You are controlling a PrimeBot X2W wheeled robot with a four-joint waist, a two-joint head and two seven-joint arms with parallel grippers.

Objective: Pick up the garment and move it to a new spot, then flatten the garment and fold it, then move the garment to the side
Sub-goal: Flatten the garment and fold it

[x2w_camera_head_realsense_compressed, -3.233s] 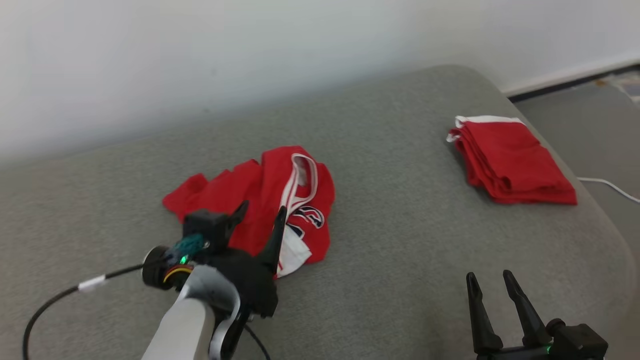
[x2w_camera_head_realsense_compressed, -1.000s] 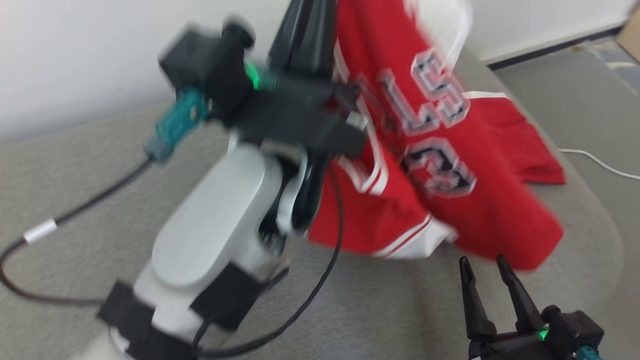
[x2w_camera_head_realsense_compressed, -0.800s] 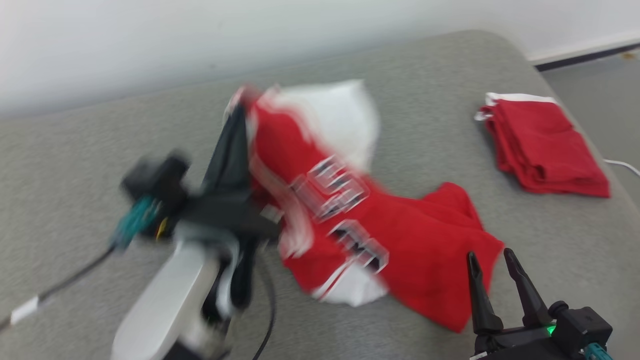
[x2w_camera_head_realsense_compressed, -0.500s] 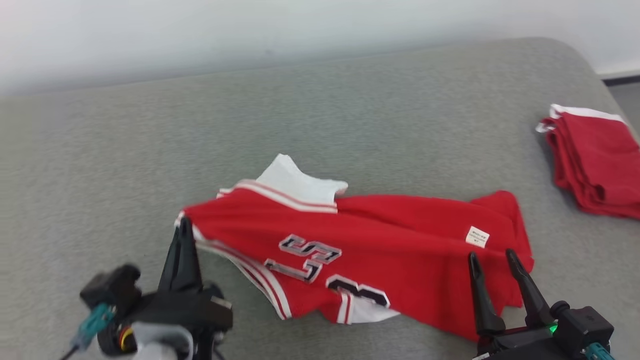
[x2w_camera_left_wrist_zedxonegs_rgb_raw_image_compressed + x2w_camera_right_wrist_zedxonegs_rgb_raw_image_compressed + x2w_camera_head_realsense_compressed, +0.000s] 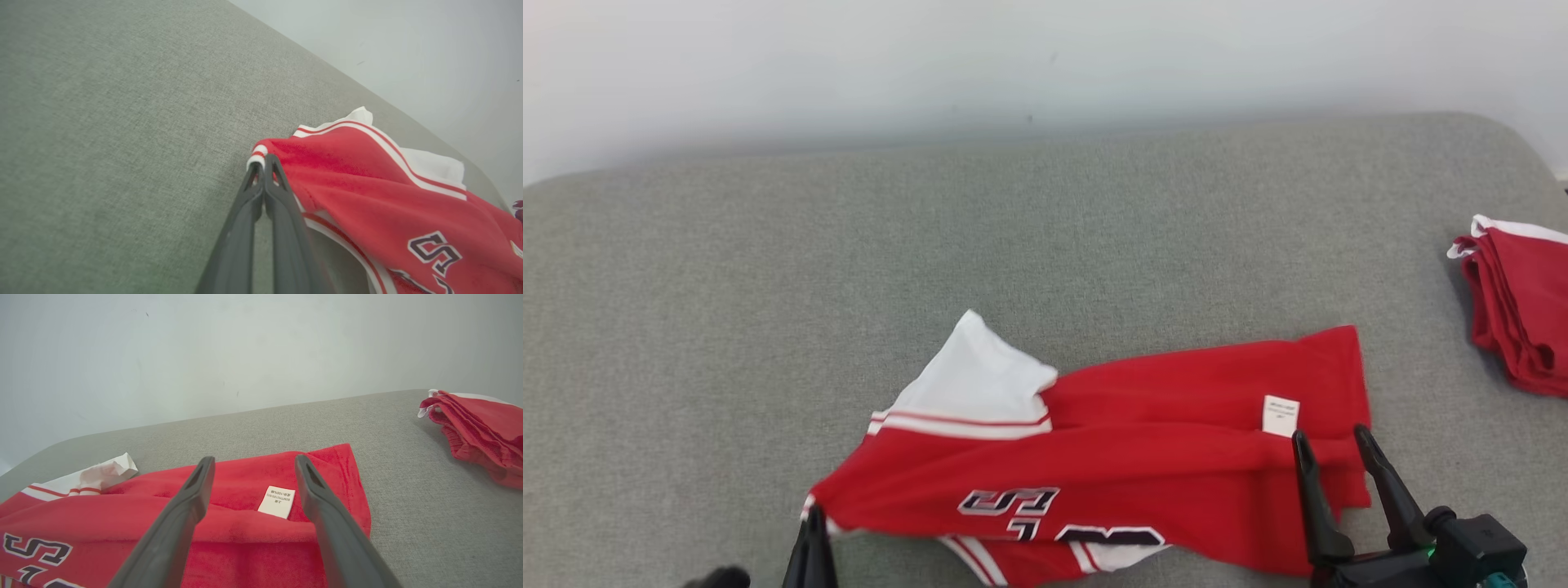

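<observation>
Roughly mid-task, by the look of it. Head view: red jersey (image 5: 1094,457) lies on the grey cushion (image 5: 768,269), towards the near edge, stretched sideways. It is not flat: a long ridge runs along it, a white panel is turned up at the far left, and the numbers are partly tucked under. Left gripper (image 5: 810,527) shows at the bottom edge with its tips at the jersey's left corner. Right gripper (image 5: 1330,434) stands over the right end, just beside the white label (image 5: 1280,415). A stack of folded red garments (image 5: 1515,310) sits well apart at the far right. Left wrist view: left gripper (image 5: 261,165) has its fingers pressed together, with the striped corner trim of the jersey (image 5: 367,183) caught at the tips. It looks like a pinch on that corner. Right wrist view: right gripper (image 5: 254,459) has its fingers spread wide with nothing between them, hovering above the fabric and straddling the label (image 5: 278,501). The plain wall (image 5: 204,355) is behind. Judgement: the jersey is set at its spot and flattening is the step in hand. The next move probably calls for the left gripper to open and let go of the left corner, while the right gripper stays open. The ridge would then still be there to take out.
</observation>
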